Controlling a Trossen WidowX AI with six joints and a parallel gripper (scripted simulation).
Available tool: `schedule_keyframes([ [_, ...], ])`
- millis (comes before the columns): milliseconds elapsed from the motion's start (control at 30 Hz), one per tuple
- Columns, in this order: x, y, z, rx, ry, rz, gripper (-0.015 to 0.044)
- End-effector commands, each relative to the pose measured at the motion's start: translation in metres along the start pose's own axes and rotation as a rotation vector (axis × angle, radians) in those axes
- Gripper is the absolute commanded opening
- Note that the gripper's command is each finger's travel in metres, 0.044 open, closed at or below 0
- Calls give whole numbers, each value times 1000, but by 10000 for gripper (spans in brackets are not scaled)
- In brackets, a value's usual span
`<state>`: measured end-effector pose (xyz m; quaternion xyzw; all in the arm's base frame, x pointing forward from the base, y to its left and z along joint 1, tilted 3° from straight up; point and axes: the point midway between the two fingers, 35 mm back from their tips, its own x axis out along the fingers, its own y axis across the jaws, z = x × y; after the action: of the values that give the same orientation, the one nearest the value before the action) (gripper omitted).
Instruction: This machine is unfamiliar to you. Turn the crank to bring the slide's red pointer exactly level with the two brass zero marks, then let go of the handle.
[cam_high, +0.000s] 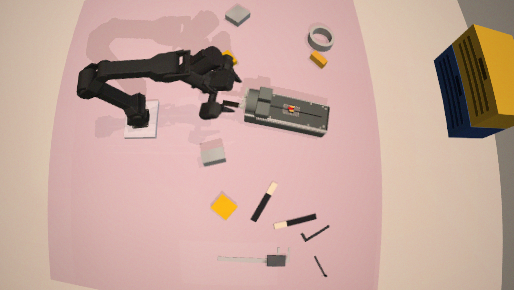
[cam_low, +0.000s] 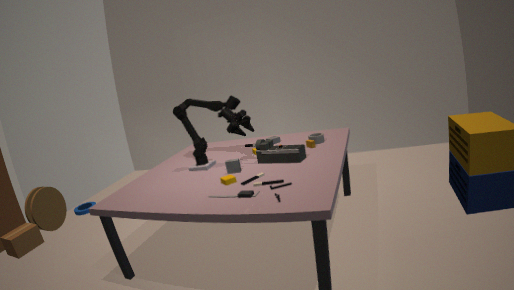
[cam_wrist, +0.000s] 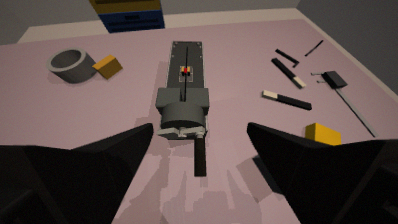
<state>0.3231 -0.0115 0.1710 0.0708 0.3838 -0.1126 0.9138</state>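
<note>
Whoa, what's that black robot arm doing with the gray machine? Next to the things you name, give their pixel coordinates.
The robot arm (cam_high: 131, 70) (cam_low: 185, 106) isn't holding anything right now. Its fingers are wide open, with the black crank handle (cam_high: 230, 104) (cam_wrist: 200, 157) showing between them in the wrist view. The job is to turn that crank so the red pointer (cam_high: 291, 108) (cam_wrist: 185, 71) on the gray machine (cam_high: 310, 122) (cam_low: 282, 156) (cam_wrist: 195, 55) lines up with two brass marks. The pointer looks close to the marks, but it's too small here to tell if it's exactly level.

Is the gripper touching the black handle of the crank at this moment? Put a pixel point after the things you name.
Apart. The wrist view shows it: the black handle (cam_high: 230, 104) (cam_wrist: 200, 156) lies between the open gripper's (cam_wrist: 200, 127) fingers, with pink table top (cam_wrist: 227, 165) visible on both sides.
</note>
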Motion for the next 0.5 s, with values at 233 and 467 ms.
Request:
schedule_keyframes([
  [233,21,-2,-26,2,7,-6,440],
  [467,29,-1,-31,2,7,-6,440],
])
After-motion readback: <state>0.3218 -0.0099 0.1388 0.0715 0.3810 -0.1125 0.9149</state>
